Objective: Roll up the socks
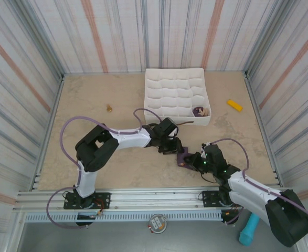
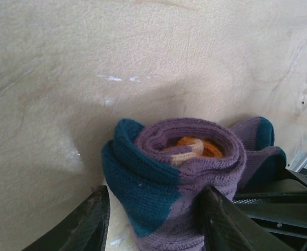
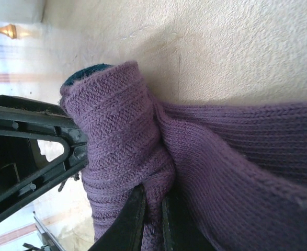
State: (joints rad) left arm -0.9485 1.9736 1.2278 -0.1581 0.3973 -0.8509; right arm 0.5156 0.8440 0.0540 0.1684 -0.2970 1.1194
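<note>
Socks (image 2: pixel 179 167) are wound into a tight roll: purple outer wraps, teal heel at frame left, orange toe in the core. The roll sits on the tabletop (image 1: pixel 91 94), lower centre of the top view, below the white compartmented tray (image 1: pixel 174 97) and not touching it.

Right tool (image 3: pixel 152 222): fingers together, pinching a fold of purple knit at the bottom of its wrist view. A loose purple length runs off to frame right.

Left tool (image 2: pixel 153 214): fingers apart, straddling the roll. A sliver of tabletop shows between the left-hand finger and the knit, so it's not clamped.

My read: winding is mostly done and we're at the securing step. Next, the left tool needs a firm hold on the roll while the right draws the loose cuff over it, without letting the core unwind.
</note>
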